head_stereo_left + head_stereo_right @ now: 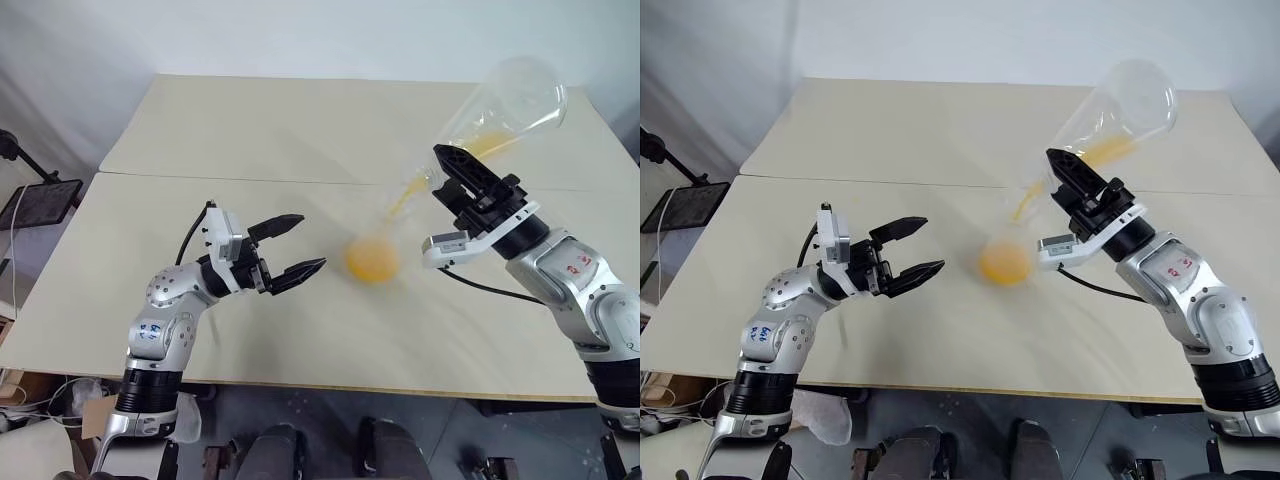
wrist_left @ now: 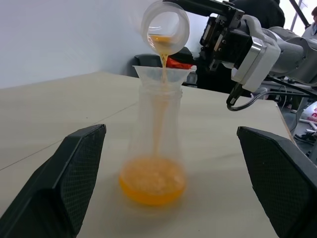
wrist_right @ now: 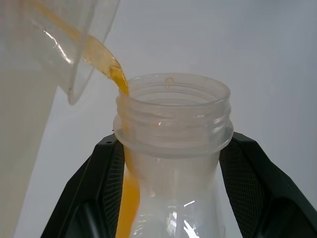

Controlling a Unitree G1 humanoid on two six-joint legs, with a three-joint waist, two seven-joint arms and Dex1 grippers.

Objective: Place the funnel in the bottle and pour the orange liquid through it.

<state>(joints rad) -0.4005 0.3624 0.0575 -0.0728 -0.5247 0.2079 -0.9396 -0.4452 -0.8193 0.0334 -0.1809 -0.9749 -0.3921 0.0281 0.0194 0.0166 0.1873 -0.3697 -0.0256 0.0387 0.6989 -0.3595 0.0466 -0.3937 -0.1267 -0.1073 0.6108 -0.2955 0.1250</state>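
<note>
The funnel already sits in the neck of the bottle, so that step looks done, and the pour is under way. The bottle stands upright on the table, between the two arms, nearer the right one. The right gripper is pinched on the neck of a flask, which it holds tilted over the funnel with its mouth down. A thin stream of orange liquid runs from the flask's lip through the funnel and gathers in the bottle's base. A streak of orange lies along the flask's lower wall, so I judge that some pouring is left; how much is hard to tell through the clear glass.

The left gripper hovers beside the bottle with its fingers spread wide, touching nothing.

The funnel is small, clear and colourless, a flared cone with its rim just above the bottle's mouth. The bottle is clear too, wide at the base and narrow at the neck, its bottom filled with foamy orange.
</note>
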